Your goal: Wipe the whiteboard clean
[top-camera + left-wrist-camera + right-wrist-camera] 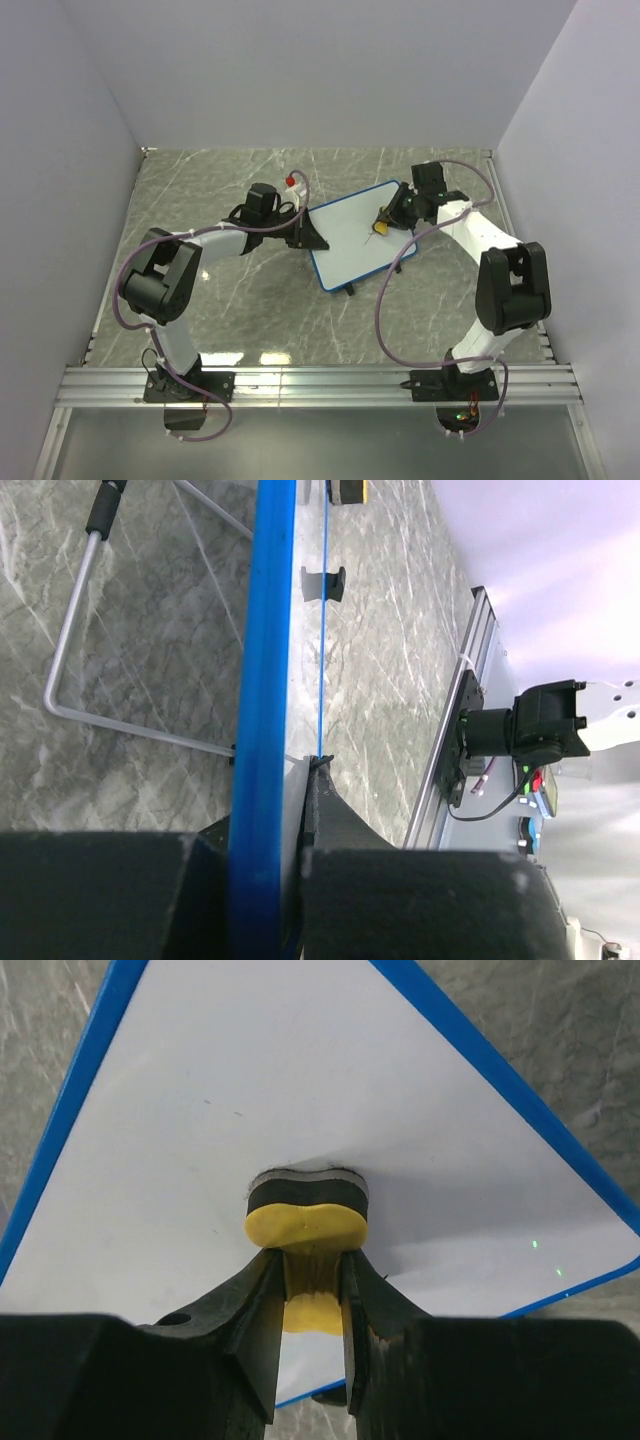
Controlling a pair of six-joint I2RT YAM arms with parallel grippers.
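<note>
Writing: a few faint specks on the board face, too small to read.
Whiteboard [362, 232]: a rounded rectangle with a glossy white face and a thin blue rim, just to the 3 o'clock side of the worktop's centre, turned so one corner points to 1 o'clock.
Board foot: a small black clip [323, 583] on the rim.
Left gripper [310, 235]: black jaws closed onto the board's 9 o'clock edge, the blue rim pinched between them and seen edge-on from the left wrist.
Right gripper [308, 1260]: black jaws narrow, squeezing a yellow eraser [306, 1222].
Eraser material: soft yellow foam that bulges above the jaws, with a dark felt layer flat against the white face, toward 2 o'clock from the board's middle.
Wire stand [60, 670]: bent grey metal rod with a black foam tip, fixed to the back of the board.
Worktop [250, 300]: grey marble-pattern sheet with pale veins and a slight sheen.
Rail [320, 385]: ribbed aluminium strip along the 6 o'clock edge, carrying both arm bases.
Cables: mauve hoses looping along each arm.
Room: plain pale walls [300, 70] on three sides.
</note>
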